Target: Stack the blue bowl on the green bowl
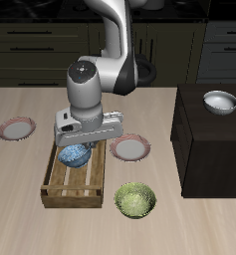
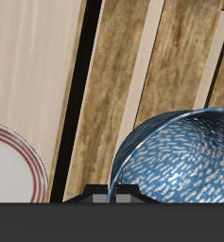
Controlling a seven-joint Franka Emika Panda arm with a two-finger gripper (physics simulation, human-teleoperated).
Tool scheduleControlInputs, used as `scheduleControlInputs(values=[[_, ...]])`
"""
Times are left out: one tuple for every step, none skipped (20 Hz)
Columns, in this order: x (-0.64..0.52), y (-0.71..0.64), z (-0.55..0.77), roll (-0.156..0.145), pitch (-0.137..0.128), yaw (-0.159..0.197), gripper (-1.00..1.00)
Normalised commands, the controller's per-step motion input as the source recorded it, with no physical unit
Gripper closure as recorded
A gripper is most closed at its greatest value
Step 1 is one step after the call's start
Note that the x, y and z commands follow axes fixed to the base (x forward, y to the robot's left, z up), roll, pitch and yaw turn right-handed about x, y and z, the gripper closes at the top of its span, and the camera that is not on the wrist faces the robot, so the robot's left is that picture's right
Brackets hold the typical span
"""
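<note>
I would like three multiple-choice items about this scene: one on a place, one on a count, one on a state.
1. Where is the blue bowl?
A. in the wooden tray
B. on the dark cabinet
C. on a plate

2. How many red-rimmed plates are on the table?
A. one
B. two
C. three

3. What is in the green bowl?
A. the blue bowl
B. a plate
C. nothing

Answers:
1 A, since slats surround the bowl in the wrist view.
2 B, one plate near the table's edge, another plate beside the tray.
3 C, its inside shows bare; the pincer hangs over the blue bowl.
</note>
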Motion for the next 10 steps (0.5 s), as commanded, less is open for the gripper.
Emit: scheduleControlInputs(values=[[0.0, -0.04, 0.26, -0.009, -0.044, 0.0, 1.0], [-0.07, 0.1, 0.42, -0.007, -0.042, -0.025, 1.0], [-0.09, 0.03, 0.45, 0.026, -0.099, 0.036, 1.0], [-0.04, -0.01, 0.51, -0.024, -0.09, -0.009, 1.0], [-0.03, 0.04, 0.51, 0.001, -0.069, -0.04, 1.0], [-0.05, 0.01, 0.54, -0.006, -0.095, -0.043, 1.0], [-0.02, -0.06, 0.52, -0.018, -0.077, -0.011, 1.0], [-0.07, 0.03, 0.52, -0.033, -0.09, -0.032, 1.0], [-0.11, 0.08, 0.59, 0.027, -0.081, -0.017, 1.0], [-0.04, -0.05, 0.45, -0.046, -0.058, -0.036, 1.0]])
